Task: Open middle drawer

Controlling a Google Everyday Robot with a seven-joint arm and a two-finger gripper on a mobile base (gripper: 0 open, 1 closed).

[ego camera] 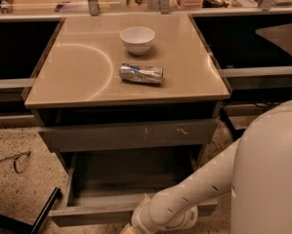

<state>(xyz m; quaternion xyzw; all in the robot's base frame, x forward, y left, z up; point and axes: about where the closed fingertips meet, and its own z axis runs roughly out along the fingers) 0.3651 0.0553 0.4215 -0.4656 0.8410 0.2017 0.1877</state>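
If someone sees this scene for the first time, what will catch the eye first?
First the big white arm at the lower right, reaching down so that its hand sits at the bottom edge, by the front of the middle drawer, which stands open. Then, on the tan cabinet top, a white bowl stands behind a crushed can lying on its side.

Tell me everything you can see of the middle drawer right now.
The middle drawer is a wide, low, plain grey box, pulled well out below the taller scratched front. Its flat front has no handle; grey floor and side walls show. It sits level. The gripper is at its front edge, near the middle; the arm crosses its front right corner.
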